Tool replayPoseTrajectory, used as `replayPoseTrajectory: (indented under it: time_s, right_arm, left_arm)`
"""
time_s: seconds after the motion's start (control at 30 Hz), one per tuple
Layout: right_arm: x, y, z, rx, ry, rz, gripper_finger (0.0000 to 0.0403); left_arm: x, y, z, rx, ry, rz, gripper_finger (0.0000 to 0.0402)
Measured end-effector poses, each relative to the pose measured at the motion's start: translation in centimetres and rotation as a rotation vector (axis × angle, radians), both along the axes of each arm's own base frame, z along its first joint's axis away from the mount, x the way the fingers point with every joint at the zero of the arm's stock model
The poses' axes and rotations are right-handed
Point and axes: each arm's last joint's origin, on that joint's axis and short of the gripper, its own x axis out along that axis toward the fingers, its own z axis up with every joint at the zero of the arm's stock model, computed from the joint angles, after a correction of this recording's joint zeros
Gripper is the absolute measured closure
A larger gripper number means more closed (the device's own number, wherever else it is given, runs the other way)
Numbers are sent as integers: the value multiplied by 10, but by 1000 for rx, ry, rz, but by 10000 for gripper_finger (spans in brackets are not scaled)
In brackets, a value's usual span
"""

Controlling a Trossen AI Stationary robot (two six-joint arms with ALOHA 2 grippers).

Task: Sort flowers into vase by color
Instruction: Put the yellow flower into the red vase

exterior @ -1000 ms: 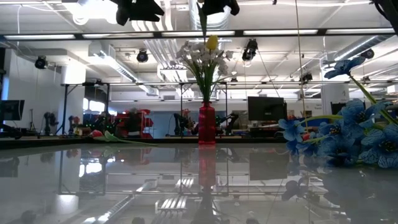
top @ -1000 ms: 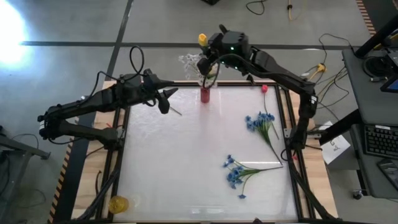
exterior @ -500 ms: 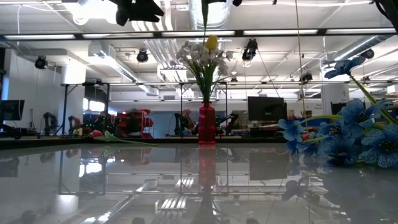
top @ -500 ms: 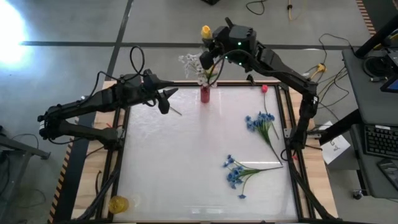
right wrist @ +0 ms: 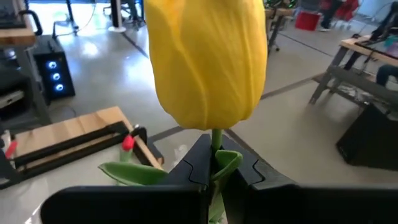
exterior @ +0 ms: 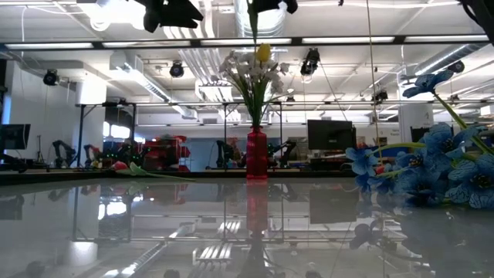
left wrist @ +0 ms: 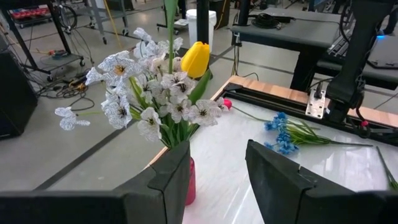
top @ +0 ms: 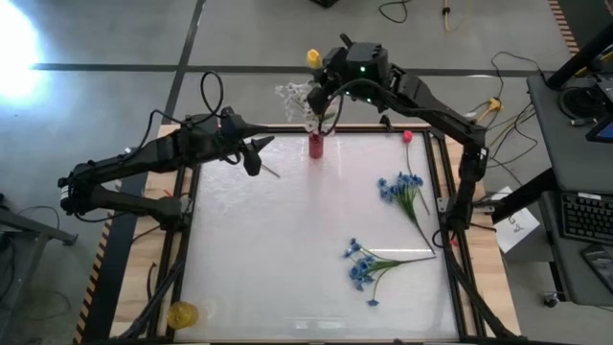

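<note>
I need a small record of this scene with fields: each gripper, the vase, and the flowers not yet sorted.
right gripper: shut on yellow flower, above the vase
left gripper: open, holds nothing, beside the vase
vase: red, upright at the table's far edge, holds white flowers
unsorted: two blue flowers and one pink flower lying on the table

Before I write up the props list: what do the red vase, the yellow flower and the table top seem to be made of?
The red vase looks like see-through tinted glass or plastic, glossy. The yellow flower, held by the right gripper, looks like matte fabric or soft plastic: smooth, evenly coloured petals with faint veins. The table top looks white and glossy, mirroring the vase and ceiling lights; which material, I cannot tell.
</note>
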Motion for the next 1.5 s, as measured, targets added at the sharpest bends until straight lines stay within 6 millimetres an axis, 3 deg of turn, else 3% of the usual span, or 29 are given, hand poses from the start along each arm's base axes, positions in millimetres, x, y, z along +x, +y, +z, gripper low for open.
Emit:
replayPoseTrajectory:
  time_s: [0.33,0.67,0.9,1.2,1.5]
  right_arm:
    - [15,-8,-24,62,81,37,390]
    - [14,-8,-23,41,104,47,390]
    - [16,-5,-24,-28,169,153,390]
    - [0,3,12,-53,50,172,390]
    - [-11,9,18,-47,66,210,390]
  left_arm:
    - [0,0,0,-6,1,2,258]
    - [0,0,0,-8,0,2,258]
    - [0,0,-1,-8,2,2,258]
    - [-1,0,-1,-11,11,2,258]
    - [-3,-1,-2,-15,24,2,258]
